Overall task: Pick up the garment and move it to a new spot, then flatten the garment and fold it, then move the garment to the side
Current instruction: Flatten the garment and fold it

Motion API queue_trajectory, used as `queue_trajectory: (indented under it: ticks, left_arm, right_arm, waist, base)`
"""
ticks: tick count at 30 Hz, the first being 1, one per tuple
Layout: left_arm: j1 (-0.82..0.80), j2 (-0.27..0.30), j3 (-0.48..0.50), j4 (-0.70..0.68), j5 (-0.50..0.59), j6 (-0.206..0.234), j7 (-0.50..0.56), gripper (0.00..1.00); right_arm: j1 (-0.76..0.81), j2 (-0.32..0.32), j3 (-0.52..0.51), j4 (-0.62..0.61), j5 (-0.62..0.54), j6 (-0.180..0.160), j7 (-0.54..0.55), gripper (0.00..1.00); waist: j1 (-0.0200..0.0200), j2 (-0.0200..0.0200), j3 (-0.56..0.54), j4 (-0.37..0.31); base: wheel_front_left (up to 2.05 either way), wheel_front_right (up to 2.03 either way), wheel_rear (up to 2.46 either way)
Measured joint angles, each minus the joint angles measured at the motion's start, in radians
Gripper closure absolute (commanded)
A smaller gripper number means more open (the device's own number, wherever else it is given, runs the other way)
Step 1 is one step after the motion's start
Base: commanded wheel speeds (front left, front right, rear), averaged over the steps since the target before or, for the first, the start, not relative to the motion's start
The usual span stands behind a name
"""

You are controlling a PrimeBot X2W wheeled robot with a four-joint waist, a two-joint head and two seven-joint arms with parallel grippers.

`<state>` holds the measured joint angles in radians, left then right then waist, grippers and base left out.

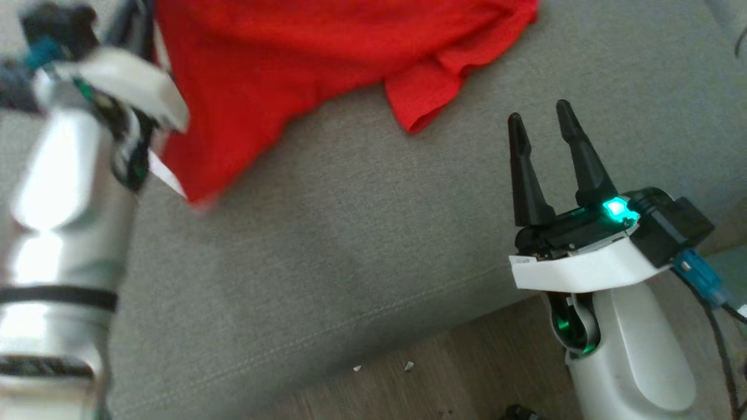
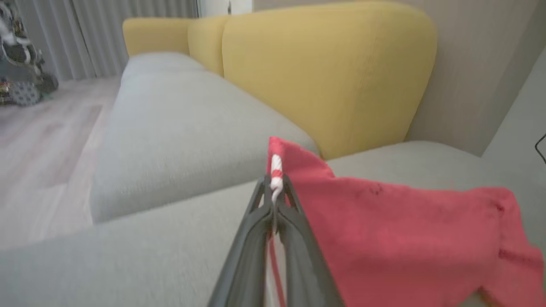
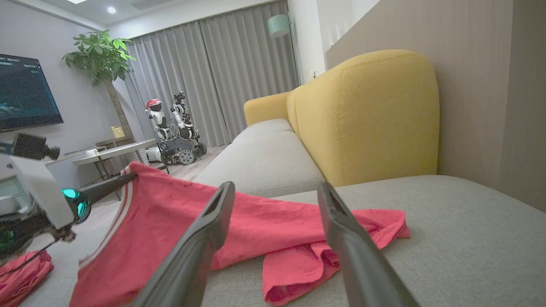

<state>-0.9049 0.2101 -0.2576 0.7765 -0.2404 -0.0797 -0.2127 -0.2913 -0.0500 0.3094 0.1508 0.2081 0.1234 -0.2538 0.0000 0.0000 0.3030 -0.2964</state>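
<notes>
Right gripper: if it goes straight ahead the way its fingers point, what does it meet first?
Probably the red garment, lying on the grey sofa seat just ahead of the open right gripper; depth is unclear.

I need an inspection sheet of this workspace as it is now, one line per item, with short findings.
Surface: grey sofa seat, mostly bare.
Job's things: red garment, striped edge lifted, the rest crumpled on the seat.
Clutter: two pale scraps on the floor; a second red cloth at the lower left of the right wrist view.
Grippers: left gripper shut on the garment's edge; right gripper open, holding nothing.
Cables: blue plug and dark cable at the right wrist.
Surroundings: yellow backrest, grey curtains, another robot, potted plant.
</notes>
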Motion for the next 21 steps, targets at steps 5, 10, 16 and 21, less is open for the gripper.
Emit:
queue_trajectory:
  ticks: [5, 10, 16, 21]
  left_arm:
    - [-0.207, 0.040, -0.045, 0.016, 0.072, -0.007, 0.017, 1.00]
    - [-0.406, 0.042, -0.086, 0.006, 0.144, 0.002, -0.032, 1.00]
    - [-0.415, 0.049, -0.185, -0.137, 0.206, -0.023, -0.044, 1.00]
    - [-0.163, 0.116, -0.314, -0.250, 0.213, -0.044, -0.044, 1.00]
  right_arm:
    - [-0.004, 0.000, 0.020, 0.004, 0.025, 0.000, 0.000, 0.00]
    - [-0.007, 0.000, 0.019, 0.005, 0.029, 0.000, 0.000, 0.00]
    - [-0.004, 0.000, -0.009, 0.005, 0.029, 0.000, 0.000, 0.00]
    - [0.001, 0.000, -0.019, 0.005, 0.026, 0.000, 0.000, 0.00]
  waist:
    - [0.0000, 0.0000, -0.008, -0.028]
    - [0.0000, 0.0000, -0.022, -0.039]
    - [0.0000, 0.0000, -0.032, -0.007]
    - [0.0000, 0.0000, -0.041, 0.045]
  base:
    - [0.00, 0.00, 0.00]
    - [0.00, 0.00, 0.00]
    - [0.00, 0.00, 0.00]
    - [0.00, 0.00, 0.00]
